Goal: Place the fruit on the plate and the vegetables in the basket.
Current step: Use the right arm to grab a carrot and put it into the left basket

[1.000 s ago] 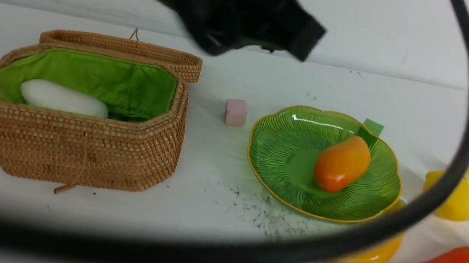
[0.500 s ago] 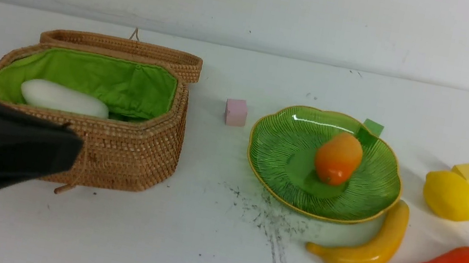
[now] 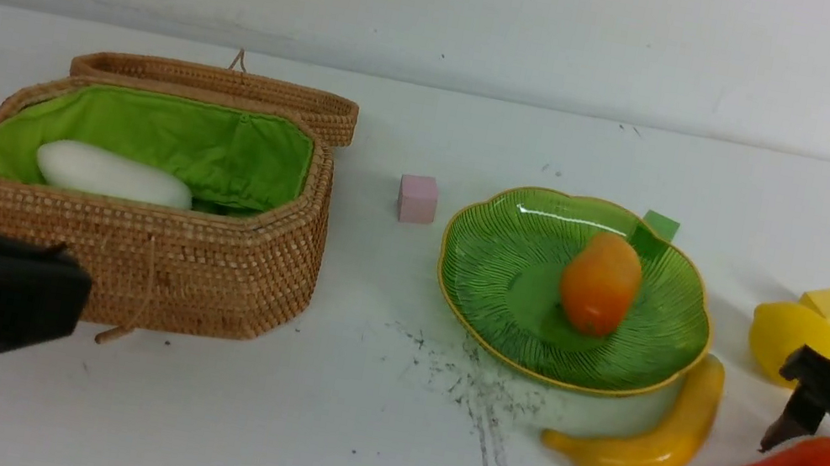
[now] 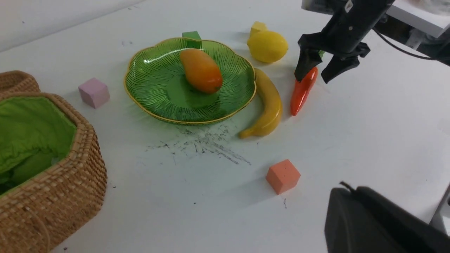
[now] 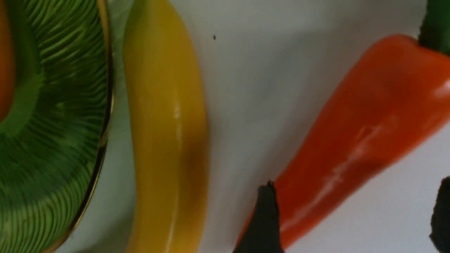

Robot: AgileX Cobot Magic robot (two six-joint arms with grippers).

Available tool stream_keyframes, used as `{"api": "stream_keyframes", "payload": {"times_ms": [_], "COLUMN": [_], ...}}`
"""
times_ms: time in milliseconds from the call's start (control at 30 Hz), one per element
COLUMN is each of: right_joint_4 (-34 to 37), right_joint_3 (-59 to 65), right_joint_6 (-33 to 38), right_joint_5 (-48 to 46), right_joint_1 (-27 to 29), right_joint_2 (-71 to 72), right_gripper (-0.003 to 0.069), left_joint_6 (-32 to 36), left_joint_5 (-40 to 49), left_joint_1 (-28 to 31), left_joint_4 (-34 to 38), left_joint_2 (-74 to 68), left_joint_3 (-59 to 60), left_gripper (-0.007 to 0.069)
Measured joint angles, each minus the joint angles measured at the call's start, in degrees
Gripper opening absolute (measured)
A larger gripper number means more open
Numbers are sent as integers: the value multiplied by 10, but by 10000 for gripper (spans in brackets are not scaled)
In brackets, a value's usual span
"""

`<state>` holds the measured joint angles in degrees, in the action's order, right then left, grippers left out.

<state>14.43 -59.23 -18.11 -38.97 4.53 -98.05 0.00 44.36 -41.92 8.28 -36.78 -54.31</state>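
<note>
Left wrist view shows it best: the right gripper (image 4: 312,79) is down over the fat, leafy end of the carrot (image 4: 301,95), jaws spread wide with one finger on each side, not clamped on anything. In the right wrist view one fingertip (image 5: 265,218) sits right at the carrot's edge and the other is clear of it.

The carrot lies flat on the table to the right of the plate (image 4: 147,102), past the banana (image 4: 269,105), which curls along the plate's near-right rim. The lemon (image 4: 267,45) is off the plate's right side too, farther back, with a yellow cube (image 4: 257,26) behind it. The mango (image 4: 201,70) is on the plate, near the middle.

Green cube (image 4: 192,35) behind the plate, pink cube (image 4: 94,92) left of it, orange cube (image 4: 283,175) well in front. Way left of the plate is the basket (image 3: 145,262), lid (image 3: 219,84) flipped back, white radish (image 3: 111,173) inside. The left gripper (image 4: 372,225) is mostly a black blob, closed up, fingertips hidden.
</note>
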Motion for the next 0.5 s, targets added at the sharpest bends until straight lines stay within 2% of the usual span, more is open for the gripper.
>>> {"api": "stream_keyframes", "payload": {"times_ms": [233,333,500], "right_joint_4": [-10,-15,-22], "right_joint_3": [-7,-12,-16], "right_joint_6": [-24,-21,14], "right_joint_5": [65,65,41], "right_joint_1": [0,0,1], "right_joint_2": [-64,-73,-77], "right_gripper": [580,559,410], "left_joint_6": [57,80,104], "left_joint_5": [4,8,17], "left_joint_1": [0,0,0], "left_joint_4": [46,67,94], "left_joint_2": [0,0,0], "left_joint_3": [0,0,0], "left_gripper": [-13,-13,-13]}}
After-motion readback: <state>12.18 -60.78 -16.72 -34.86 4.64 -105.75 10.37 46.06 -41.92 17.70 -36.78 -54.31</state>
